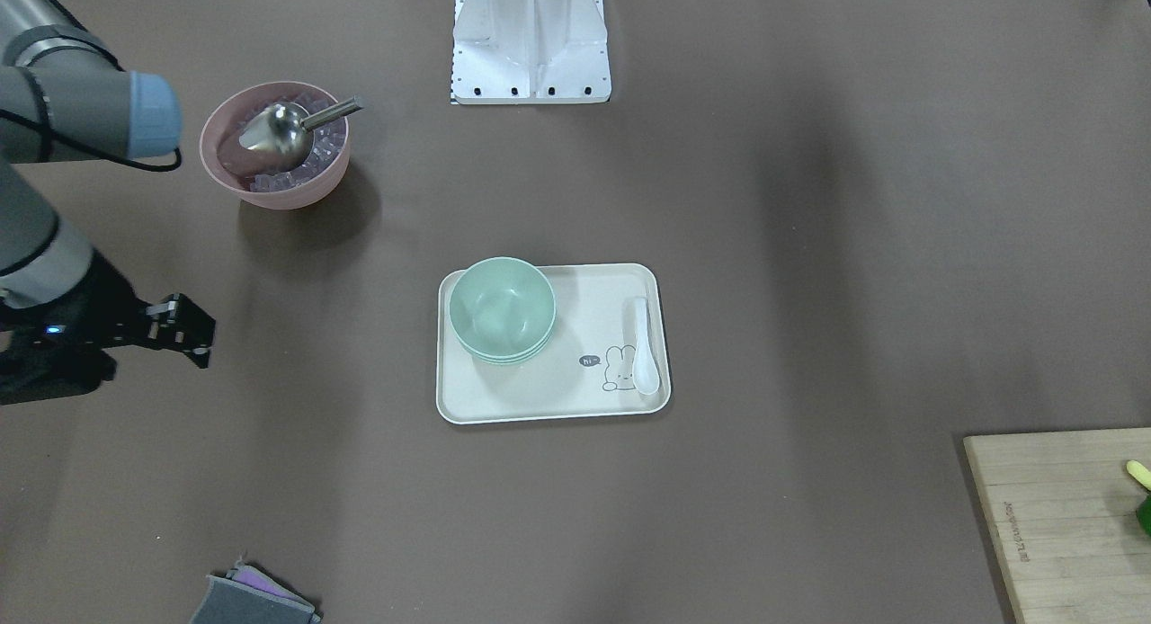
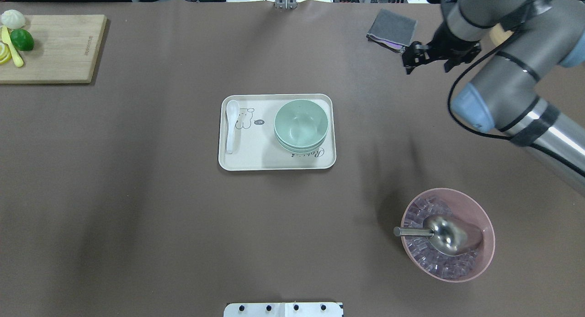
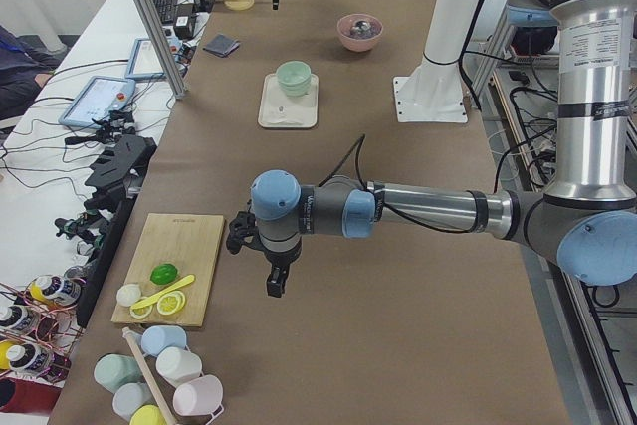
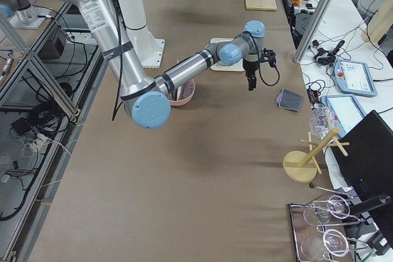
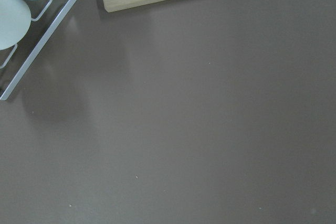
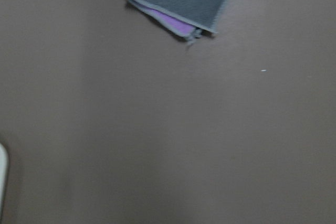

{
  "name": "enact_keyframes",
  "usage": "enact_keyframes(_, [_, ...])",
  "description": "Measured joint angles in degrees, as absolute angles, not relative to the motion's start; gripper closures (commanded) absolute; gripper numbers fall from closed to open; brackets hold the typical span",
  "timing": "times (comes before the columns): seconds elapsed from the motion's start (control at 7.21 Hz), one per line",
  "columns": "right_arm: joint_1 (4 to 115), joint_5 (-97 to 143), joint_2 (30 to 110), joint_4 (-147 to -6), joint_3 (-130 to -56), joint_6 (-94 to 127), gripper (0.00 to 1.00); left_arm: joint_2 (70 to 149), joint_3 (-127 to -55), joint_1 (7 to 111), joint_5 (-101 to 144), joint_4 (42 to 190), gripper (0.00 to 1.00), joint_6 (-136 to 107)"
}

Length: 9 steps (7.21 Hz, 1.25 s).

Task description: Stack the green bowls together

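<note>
Three matte mint green bowls (image 2: 300, 125) are sitting nested in one stack on a cream rectangular tray (image 2: 256, 158), marked "hi~" beside a rabbit drawing (image 2: 244, 118), mid-worktop with one white spoon (image 2: 231, 125). The right gripper (image 2: 409, 63) is hovering empty near the far right corner, the left gripper (image 3: 274, 284) near the left edge; both are wide open.

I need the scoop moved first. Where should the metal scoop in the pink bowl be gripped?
Grip the metal scoop by its straight handle, coming down from above. The handle is narrow and juts past the pink bowl's rim, free of the clear cubes, so it could likely be pinched across its width. The rounded pan looks too wide and slick.
</note>
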<state>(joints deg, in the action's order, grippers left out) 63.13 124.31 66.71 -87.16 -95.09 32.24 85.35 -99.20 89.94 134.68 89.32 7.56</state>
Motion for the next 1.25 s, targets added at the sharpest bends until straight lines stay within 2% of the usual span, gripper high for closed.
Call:
enact_keyframes(0.42, [75.6, 126.1, 81.1, -87.1, -96.1, 8.7, 0.0, 85.3, -99.4, 89.7, 134.7, 89.4, 0.02, 7.3])
enact_keyframes(0.83, [84.0, 125.5, 96.2, -84.5, -95.3, -2.2, 0.0, 84.7, -98.8, 89.5, 134.7, 89.0, 0.02, 7.4])
enact_keyframes(1.25, [89.3, 125.7, 102.4, -84.0, -95.4, -3.2, 0.0, 84.5, -98.2, 89.5, 134.8, 88.9, 0.02, 7.4])
